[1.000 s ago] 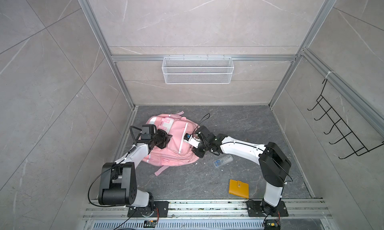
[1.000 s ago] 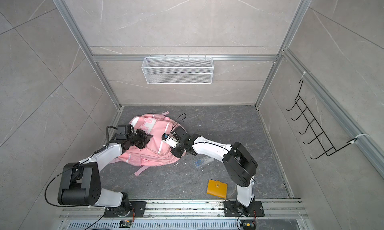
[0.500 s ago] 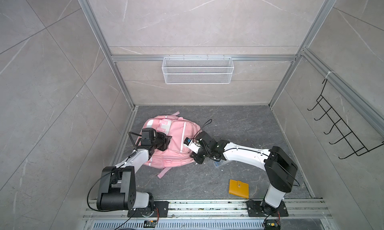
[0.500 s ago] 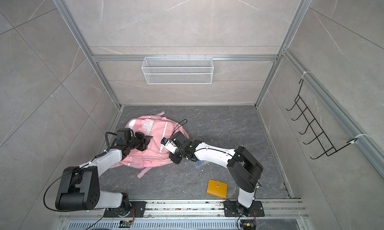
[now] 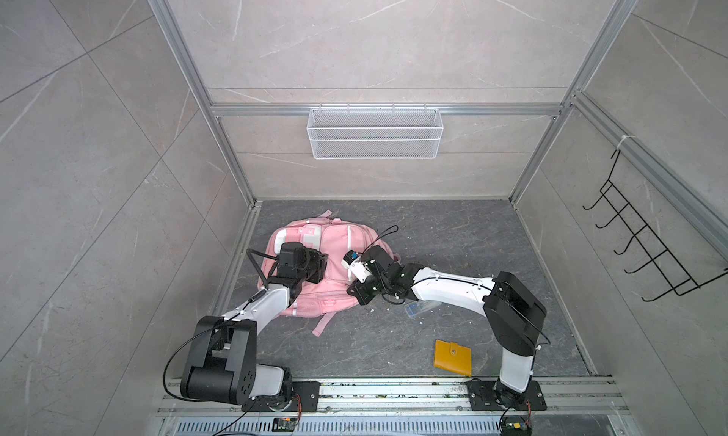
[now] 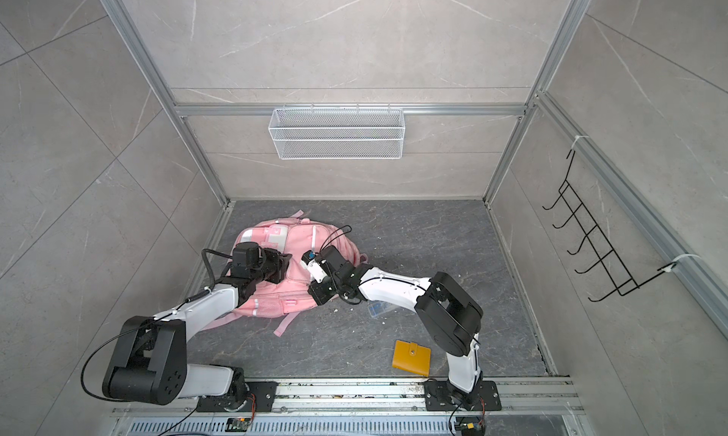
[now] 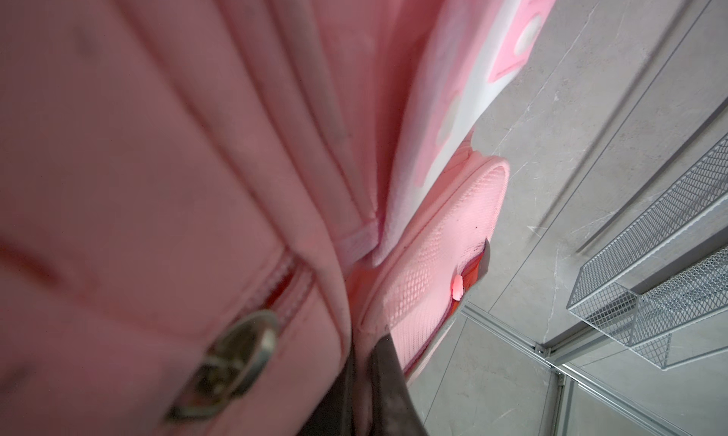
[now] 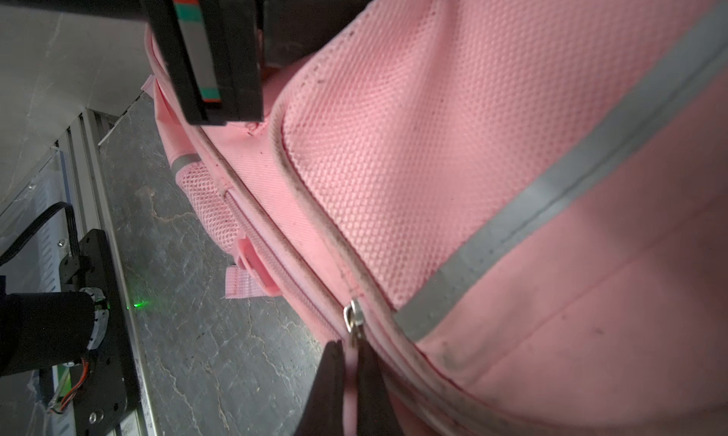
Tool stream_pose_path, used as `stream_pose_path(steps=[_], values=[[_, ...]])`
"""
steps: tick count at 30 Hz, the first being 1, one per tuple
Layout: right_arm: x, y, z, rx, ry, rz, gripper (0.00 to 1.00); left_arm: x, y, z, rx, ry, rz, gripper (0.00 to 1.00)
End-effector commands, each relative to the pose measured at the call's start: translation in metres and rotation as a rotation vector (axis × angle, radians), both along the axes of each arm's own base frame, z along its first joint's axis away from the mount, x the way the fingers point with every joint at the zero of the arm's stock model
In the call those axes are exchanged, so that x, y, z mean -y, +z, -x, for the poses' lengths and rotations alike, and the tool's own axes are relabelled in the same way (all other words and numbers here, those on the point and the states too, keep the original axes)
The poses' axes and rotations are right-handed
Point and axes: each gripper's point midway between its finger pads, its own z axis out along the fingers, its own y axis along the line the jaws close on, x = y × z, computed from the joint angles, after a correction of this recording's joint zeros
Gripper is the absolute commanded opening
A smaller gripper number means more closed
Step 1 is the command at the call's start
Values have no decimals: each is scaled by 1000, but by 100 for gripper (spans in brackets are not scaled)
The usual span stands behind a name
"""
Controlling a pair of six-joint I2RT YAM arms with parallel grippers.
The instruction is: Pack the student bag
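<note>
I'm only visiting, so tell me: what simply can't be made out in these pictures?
- Inside of the backpack: every view, its own fabric covers it.
- Contents of the clear case: both top views, too small.
- End of the zip pull: right wrist view, pinched inside the shut right gripper.
- Grip of the left gripper: left wrist view, blurred and cut off by the edge.

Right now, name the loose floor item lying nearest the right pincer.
The translucent blue case, just beside the right arm, close to the right pincer; the orange wallet lies farther off, by the front rail.

orange wallet [image 5: 453, 358], wire basket [image 5: 374, 149]
</note>
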Motion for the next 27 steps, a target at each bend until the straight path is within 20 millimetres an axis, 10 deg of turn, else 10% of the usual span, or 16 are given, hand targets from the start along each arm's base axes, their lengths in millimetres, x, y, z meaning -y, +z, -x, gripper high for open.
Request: stream_pose_path(steps=[1, 5, 9, 16, 22, 27], values=[[-21, 33, 5, 12, 1, -128, 1, 1, 32, -6, 74, 6, 4, 0], [-6, 45, 12, -17, -49, -148, 34, -2, 33, -3, 31, -149, -179, 5], [16, 59, 14, -35, -119, -139, 67, -16, 43, 4, -15, -297, -450, 50], [96, 94, -10, -56, -463, -148, 87, -38, 65, 12, -33, -387, -722, 73], [209, 50, -7, -245, -844, 22, 90, 33, 78, -3, 23, -591, -865, 73], [245, 21, 18, -355, -916, 142, 92, 101, 66, -17, 35, -804, -979, 73]])
